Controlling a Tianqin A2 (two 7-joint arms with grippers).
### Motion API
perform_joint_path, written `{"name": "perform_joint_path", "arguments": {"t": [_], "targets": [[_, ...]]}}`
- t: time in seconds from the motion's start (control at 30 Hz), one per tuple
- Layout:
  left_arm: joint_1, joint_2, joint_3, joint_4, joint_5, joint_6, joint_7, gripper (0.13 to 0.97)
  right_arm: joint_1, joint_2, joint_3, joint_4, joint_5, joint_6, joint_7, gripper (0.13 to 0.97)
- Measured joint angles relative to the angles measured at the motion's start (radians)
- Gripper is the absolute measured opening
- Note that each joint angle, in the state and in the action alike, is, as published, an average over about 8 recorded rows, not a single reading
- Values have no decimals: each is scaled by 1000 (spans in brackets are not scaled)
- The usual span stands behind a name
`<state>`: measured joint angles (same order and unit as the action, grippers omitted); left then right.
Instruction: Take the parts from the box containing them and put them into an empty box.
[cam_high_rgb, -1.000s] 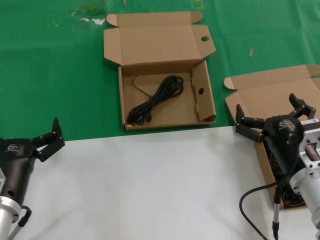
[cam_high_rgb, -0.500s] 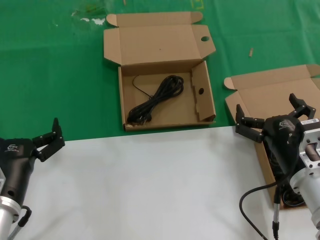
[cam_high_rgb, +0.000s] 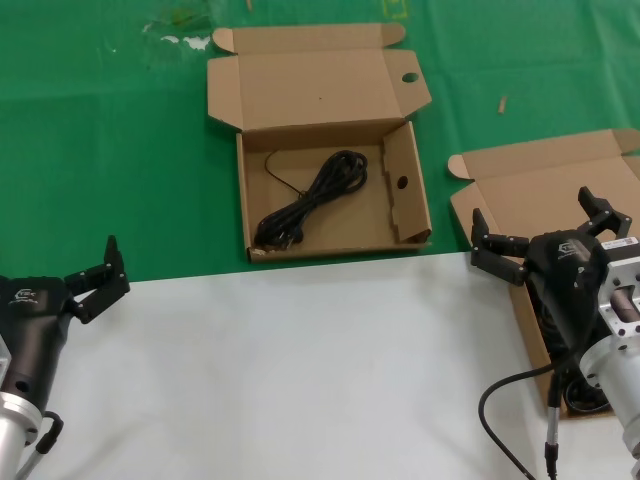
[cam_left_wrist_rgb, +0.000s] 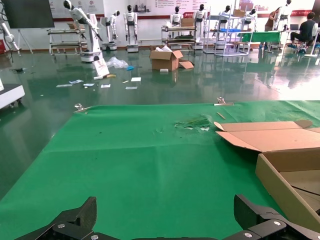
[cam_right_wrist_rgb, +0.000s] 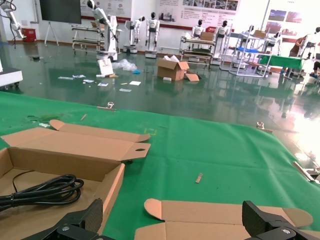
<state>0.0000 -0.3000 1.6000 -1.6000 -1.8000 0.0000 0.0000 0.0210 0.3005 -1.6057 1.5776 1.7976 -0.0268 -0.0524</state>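
Parts (cam_high_rgb: 312, 198) sit in holed-tab box (cam_high_rgb: 398, 215); both grippers' jaws apart, empty; loose loops risk snagging.

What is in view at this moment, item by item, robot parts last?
box with the hole-punched lid tab: one, brown, open on the green cloth, centre.
cable bundle: one, black, lying inside that box.
partly seen box: one, brown, open, at the robot's right; contents mostly hidden by the arm.
green cloth: one, covering the far table.
white surface: one, nearest the robot.
left tool: one, black, open, low at left.
right tool: one, black, open, over the right box.
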Motion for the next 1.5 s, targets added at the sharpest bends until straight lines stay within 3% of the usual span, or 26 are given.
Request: {"name": "perform_joint_path", "arguments": {"t": [1.5], "targets": [[0,0,0,0,0,0,0,966,0,0,0,0,0,0,0,966]]}}
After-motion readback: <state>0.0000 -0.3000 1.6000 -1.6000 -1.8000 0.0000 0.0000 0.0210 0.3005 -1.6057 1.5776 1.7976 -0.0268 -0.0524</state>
